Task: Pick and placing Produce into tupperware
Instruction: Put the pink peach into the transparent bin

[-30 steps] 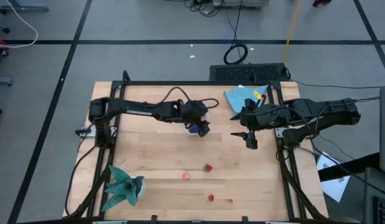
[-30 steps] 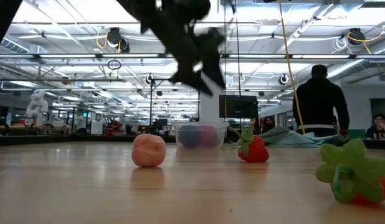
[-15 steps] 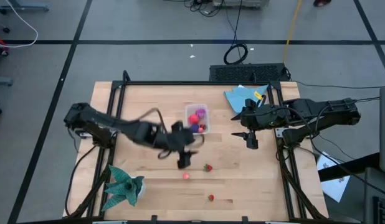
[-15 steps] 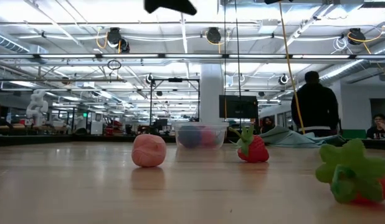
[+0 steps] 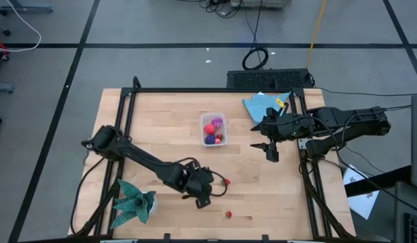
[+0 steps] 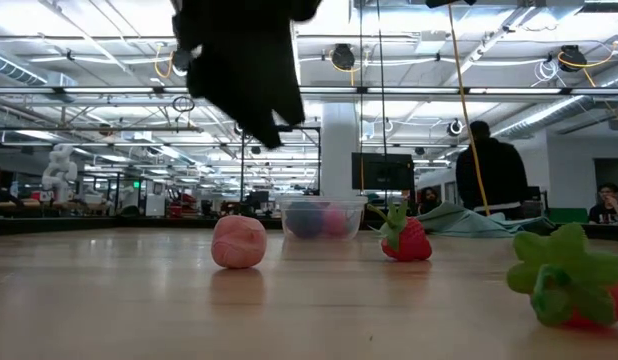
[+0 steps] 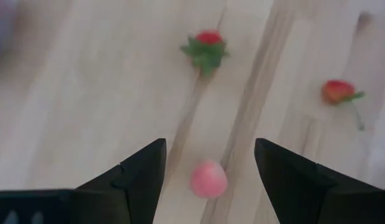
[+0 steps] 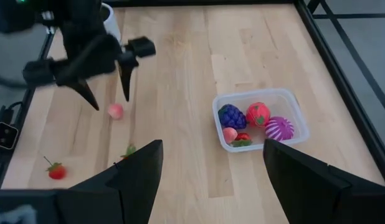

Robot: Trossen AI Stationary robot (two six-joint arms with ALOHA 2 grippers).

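Note:
The clear tupperware (image 5: 212, 129) stands at the table's middle, toward the far side, with red, purple and pink fruits in it (image 8: 258, 118). A pink ball fruit (image 7: 209, 179) lies on the wood. My left gripper (image 7: 209, 144) hovers open above it, a finger on either side, not touching it; the right wrist view shows the same (image 8: 109, 99). In the high view the left gripper (image 5: 201, 197) hides this fruit. One strawberry (image 5: 226, 181) lies just to the right of it. Another strawberry (image 5: 229, 214) lies near the front edge. My right gripper (image 5: 269, 152) waits open at the right, raised.
A teal-green potted plant stands at the near left corner. A light blue cloth (image 5: 266, 104) lies at the far right. Black frame rails (image 5: 127, 101) run along the table's sides. In the low view a person (image 6: 499, 165) stands in the room beyond.
My left gripper has swung from above the tupperware toward the table's near edge, turning as it went. It now hangs over the pink ball fruit. Its fingers have stayed open. The fruits on the table have not moved.

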